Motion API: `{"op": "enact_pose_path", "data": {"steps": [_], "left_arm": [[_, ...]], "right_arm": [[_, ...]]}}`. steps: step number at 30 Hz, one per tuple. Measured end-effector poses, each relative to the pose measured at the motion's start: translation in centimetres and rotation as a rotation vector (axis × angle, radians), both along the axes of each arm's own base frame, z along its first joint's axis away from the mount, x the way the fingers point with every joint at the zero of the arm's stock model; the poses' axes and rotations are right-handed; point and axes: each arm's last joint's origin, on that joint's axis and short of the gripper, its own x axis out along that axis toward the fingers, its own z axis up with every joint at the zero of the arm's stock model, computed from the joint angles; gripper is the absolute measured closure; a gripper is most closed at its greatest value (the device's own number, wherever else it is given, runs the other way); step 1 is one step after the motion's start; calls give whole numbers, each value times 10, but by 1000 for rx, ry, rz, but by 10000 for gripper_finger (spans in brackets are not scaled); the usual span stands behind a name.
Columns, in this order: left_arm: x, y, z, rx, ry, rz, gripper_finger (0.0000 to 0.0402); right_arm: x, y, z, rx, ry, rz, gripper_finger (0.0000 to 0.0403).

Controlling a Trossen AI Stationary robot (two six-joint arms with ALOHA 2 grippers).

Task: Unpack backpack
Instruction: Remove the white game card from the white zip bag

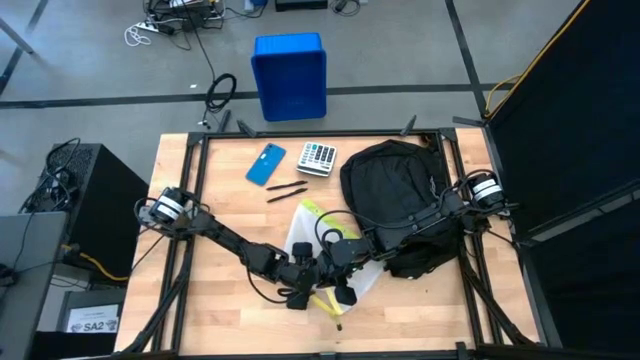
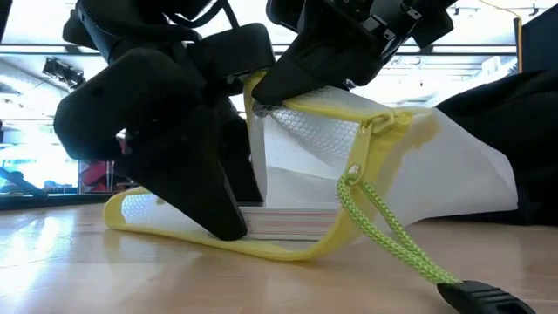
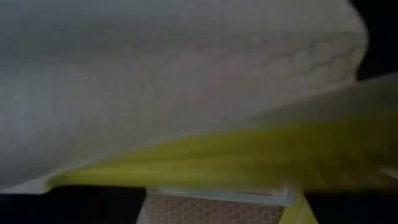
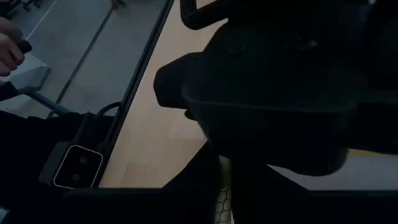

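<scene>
Take the large black fabric backpack (image 1: 400, 205) as your landmark: it lies flat on the far right part of the pale wooden worktop (image 1: 220, 310), and you cannot see inside it.

Just beside its near left edge lies a white mesh pouch with yellow zip trim (image 1: 305, 235). In the low view its mouth is lifted open and a flat, pale, striped-edged item (image 2: 292, 222) shows inside; what it is cannot be told. A green braided cord (image 2: 384, 227) hangs from the zip and ends in a black tab (image 2: 488, 296) on the worktop.

Your left tool (image 1: 335, 290) is at the pouch's near end, left of the backpack; its dark fingers (image 2: 209, 192) stand apart, one reaching down at the pouch's mouth, pinching nothing that can be seen. Your right tool (image 1: 345, 250) is pressed together on the pouch's yellow upper rim, its arm lying across the backpack.

Left of the backpack, towards the far edge: a grey calculator (image 1: 316, 157), a blue phone (image 1: 266, 164) and two black pens (image 1: 286, 191).

Beyond the worktop, on the floor, stands a blue plastic bin (image 1: 290, 75).
</scene>
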Motion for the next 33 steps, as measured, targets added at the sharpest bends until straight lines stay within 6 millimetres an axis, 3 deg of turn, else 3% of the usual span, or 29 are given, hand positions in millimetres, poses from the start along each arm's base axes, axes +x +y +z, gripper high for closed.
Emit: {"op": "enact_pose_path", "data": {"steps": [4,11,16,25,33], "left_arm": [[-1,0,-4,-13,17,22,146],[-10,-16,6,-23,-3,3,146],[-36,-34,21,-22,63,-58,146],[-82,-70,59,-27,-6,-31,146],[-119,-86,111,64,-309,-11,146]], "right_arm": [[0,0,0,0,0,0,403],[0,0,0,0,2,4,403],[0,0,0,-1,7,3,403],[-1,-1,-1,-4,23,-6,403],[-2,-1,-4,-12,50,-5,403]]}}
